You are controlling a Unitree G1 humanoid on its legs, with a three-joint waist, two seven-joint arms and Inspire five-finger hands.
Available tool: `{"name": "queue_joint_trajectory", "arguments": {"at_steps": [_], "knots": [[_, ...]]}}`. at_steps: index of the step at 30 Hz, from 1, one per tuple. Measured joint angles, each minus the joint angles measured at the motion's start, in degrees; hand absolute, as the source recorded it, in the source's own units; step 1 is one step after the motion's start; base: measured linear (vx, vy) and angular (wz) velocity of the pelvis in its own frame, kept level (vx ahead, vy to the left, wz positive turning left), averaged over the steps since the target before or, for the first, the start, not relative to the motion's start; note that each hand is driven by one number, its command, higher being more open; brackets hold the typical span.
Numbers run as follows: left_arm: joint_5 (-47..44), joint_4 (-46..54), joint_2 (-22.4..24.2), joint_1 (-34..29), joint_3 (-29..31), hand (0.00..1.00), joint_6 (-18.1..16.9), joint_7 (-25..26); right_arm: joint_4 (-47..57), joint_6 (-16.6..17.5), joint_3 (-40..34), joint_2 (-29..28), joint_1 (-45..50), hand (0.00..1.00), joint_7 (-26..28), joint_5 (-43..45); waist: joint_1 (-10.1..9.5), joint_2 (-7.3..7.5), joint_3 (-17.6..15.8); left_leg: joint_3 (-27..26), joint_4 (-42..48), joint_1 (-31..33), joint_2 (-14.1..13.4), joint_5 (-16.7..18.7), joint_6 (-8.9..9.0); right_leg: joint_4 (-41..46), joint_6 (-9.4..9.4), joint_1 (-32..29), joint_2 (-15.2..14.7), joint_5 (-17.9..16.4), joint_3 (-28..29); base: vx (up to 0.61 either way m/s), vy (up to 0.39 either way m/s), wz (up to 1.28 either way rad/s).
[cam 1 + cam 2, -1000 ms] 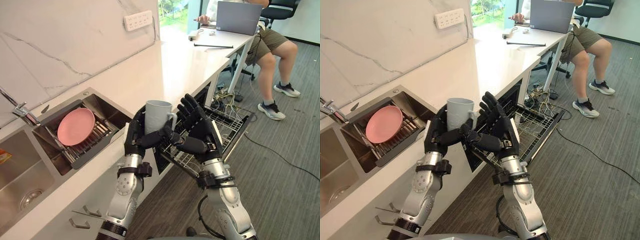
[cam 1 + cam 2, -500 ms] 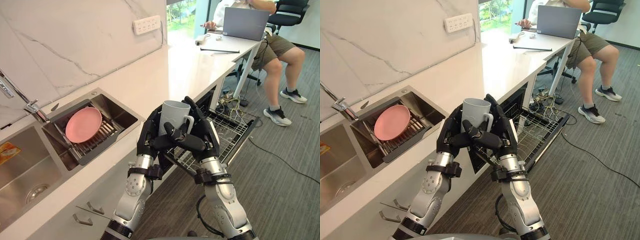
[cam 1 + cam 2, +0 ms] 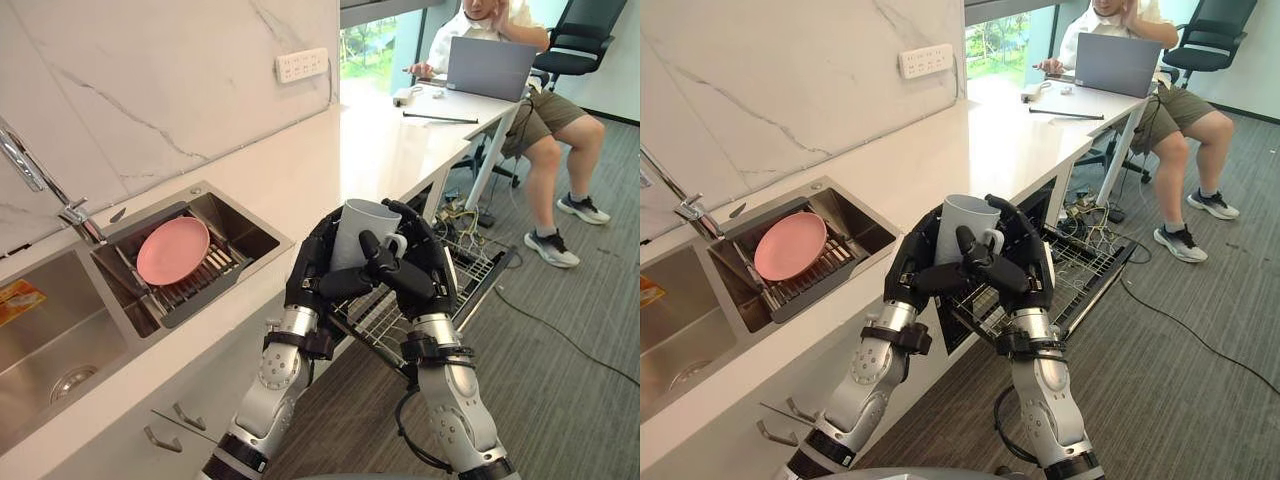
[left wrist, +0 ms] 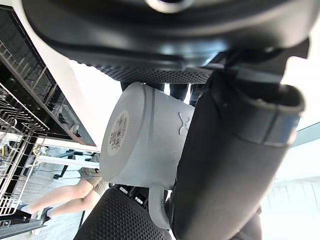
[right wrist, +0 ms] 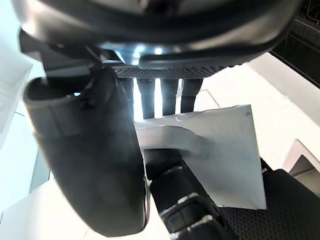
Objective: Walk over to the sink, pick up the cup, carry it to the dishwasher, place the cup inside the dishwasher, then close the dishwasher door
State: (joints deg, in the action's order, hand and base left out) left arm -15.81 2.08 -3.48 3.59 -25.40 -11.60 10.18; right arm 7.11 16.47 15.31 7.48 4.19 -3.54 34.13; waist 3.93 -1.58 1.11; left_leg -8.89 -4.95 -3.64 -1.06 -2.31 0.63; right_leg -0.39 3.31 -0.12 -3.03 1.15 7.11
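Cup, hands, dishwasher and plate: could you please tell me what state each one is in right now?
Cup: upright, lifted, gripped between both hands.
Left hand: shut on the cup's body.
Right hand: shut on the cup at its handle side.
Dishwasher: open.
Rack: pulled out.
Plate: leaning tilted in the sink.
Laptop: open.

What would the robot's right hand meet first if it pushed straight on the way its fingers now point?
The grey cup: the right hand is curled round it, opposite the left hand. Past the cup, probably that left hand.
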Motion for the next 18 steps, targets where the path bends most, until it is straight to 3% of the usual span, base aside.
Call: {"name": "queue_joint_trajectory", "arguments": {"at_steps": [2, 3, 18], "knots": [[0.01, 0.0, 0.0, 0.05, -0.02, 0.3, 0.01, -0.06, 0.0, -0.01, -0.28, -0.01, 0.0, 0.3, 0.41, 0.0, -0.01, 0.14, 0.09, 0.0, 0.0, 0.0, 0.0, 0.0, 0.0, 0.0, 0.01, 0.0, 0.0, 0.01, 0.01, 0.0, 0.0, 0.0], [0.02, 0.04, 0.0, 0.06, -0.01, 0.9, 0.01, -0.12, 0.0, -0.02, -0.82, -0.01, 0.0, 0.3, 0.71, -0.01, -0.02, 0.25, 0.16, -0.01, 0.0, 0.0, 0.0, 0.0, 0.0, 0.0, 0.02, 0.0, 0.0, 0.03, 0.01, 0.0, 0.0, 0.0], [0.0, 4.37, 0.05, 0.01, -0.05, 0.9, -0.08, -6.0, 0.49, -0.81, -10.69, -2.61, -0.41, 0.3, -0.4, -3.07, -0.1, 0.88, -0.11, -1.08, -0.01, -0.41, -0.12, 0.05, 0.0, 0.01, 0.07, 0.0, 0.22, 0.19, 0.96, 0.0, 0.0, -0.02]]}}
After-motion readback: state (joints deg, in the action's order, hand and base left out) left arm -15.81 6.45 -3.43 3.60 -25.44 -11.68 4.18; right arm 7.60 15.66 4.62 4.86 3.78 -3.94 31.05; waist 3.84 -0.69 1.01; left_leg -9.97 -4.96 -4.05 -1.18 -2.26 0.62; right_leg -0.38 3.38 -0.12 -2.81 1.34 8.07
